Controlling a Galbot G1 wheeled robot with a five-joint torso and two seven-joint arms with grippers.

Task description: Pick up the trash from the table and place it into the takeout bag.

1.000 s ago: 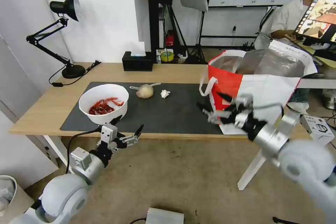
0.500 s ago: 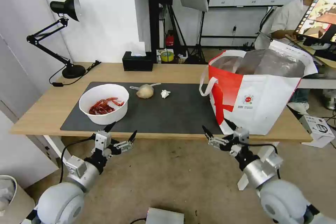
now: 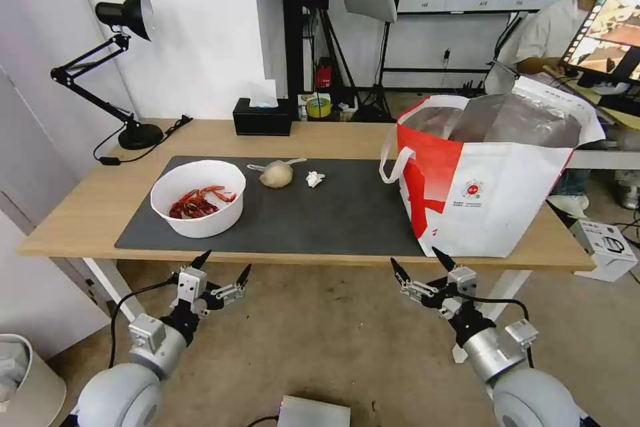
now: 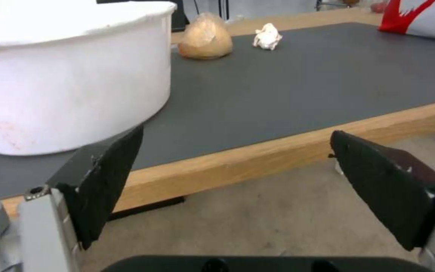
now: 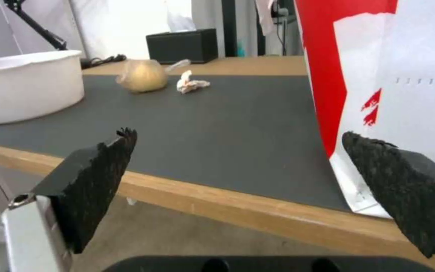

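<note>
Grippers: left [image 3: 222, 266] and right [image 3: 421, 264], both spread wide, empty, below long light-wood table [image 3: 333, 135] front edge.

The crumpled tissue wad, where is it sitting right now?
In the head view the crumpled tissue wad lies on the dark grey mat, toward its far edge, just right of the small tied bag and left of the takeout bag.

We count on the light-wood counter [image 3: 320, 137]: one dark grey mat [image 3: 320, 213]; one white round bowl of red crayfish shells [image 3: 197, 197]; one small tied bag with a beige lump [image 3: 276, 174]; one crumpled white tissue wad [image 3: 314, 179]; one white-and-red foil-lined takeout bag [image 3: 497, 177]; one black tissue box [image 3: 261, 117]; one black desk lamp [image 3: 123, 67].
</note>
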